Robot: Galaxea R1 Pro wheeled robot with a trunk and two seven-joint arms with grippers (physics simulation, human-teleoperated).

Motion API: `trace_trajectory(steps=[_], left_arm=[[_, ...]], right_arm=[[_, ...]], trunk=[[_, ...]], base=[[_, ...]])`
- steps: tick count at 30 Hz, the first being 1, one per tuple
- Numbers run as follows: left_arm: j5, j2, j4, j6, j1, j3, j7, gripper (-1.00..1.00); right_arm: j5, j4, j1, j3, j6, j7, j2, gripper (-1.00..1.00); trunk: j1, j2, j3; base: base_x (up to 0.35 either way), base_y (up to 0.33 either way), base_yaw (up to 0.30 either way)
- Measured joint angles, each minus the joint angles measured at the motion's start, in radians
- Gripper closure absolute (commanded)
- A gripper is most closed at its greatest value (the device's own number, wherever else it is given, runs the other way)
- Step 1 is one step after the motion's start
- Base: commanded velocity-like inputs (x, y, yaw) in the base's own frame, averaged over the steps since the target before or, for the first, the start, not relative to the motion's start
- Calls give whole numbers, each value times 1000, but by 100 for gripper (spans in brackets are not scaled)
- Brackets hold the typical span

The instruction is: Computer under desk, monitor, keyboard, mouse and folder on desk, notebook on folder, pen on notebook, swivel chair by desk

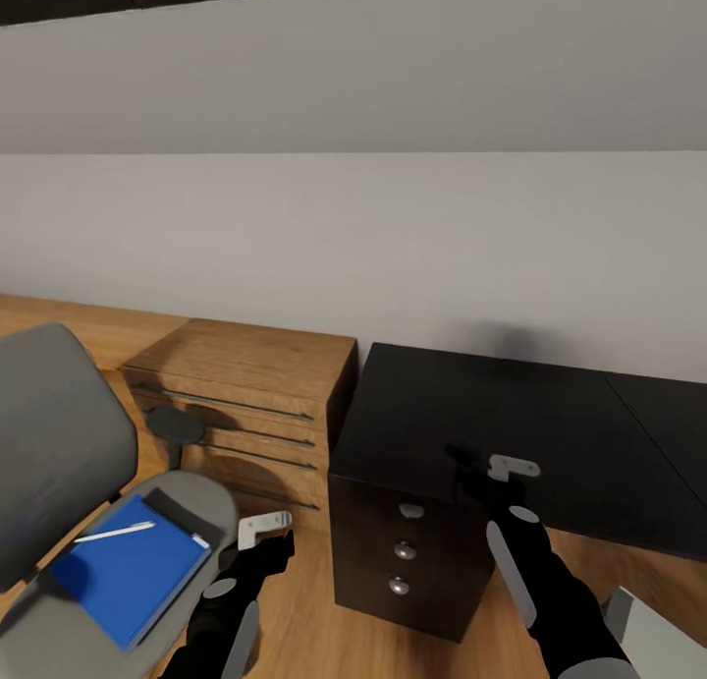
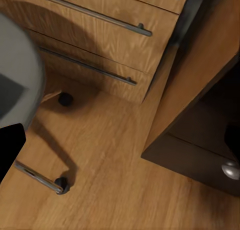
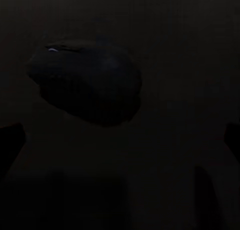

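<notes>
The grey swivel chair [image 1: 59, 443] stands at the left, its seat edge [image 2: 17, 75] also in the left wrist view. On the seat lies a blue flat cover [image 1: 123, 573] with a dark flat thing [image 1: 185, 515] under its far edge; which is folder and which is notebook I cannot tell. A white pen [image 1: 116, 534] rests on the blue cover. My left gripper [image 1: 280, 543] hangs open beside the seat, over the floor. My right gripper [image 1: 488, 482] is open low over the black desk [image 1: 550, 433], just short of a dark rounded mouse [image 3: 85, 80].
A wooden drawer chest [image 1: 245, 394] stands against the wall between chair and desk. The desk's drawer unit with round knobs [image 1: 405, 551] faces me. The chair's base and castor [image 2: 61, 182] are on the wood floor. A light grey object [image 1: 660, 638] sits at the bottom right.
</notes>
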Motion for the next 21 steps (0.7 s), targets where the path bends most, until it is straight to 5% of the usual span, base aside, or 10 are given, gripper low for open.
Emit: trace_trajectory(steps=[21], left_arm=[[0, 0, 0, 1, 0, 0, 0, -100]], right_arm=[[0, -91, 41, -1, 6, 0, -5, -100]], trunk=[[0, 0, 0]], base=[[61, 0, 0]])
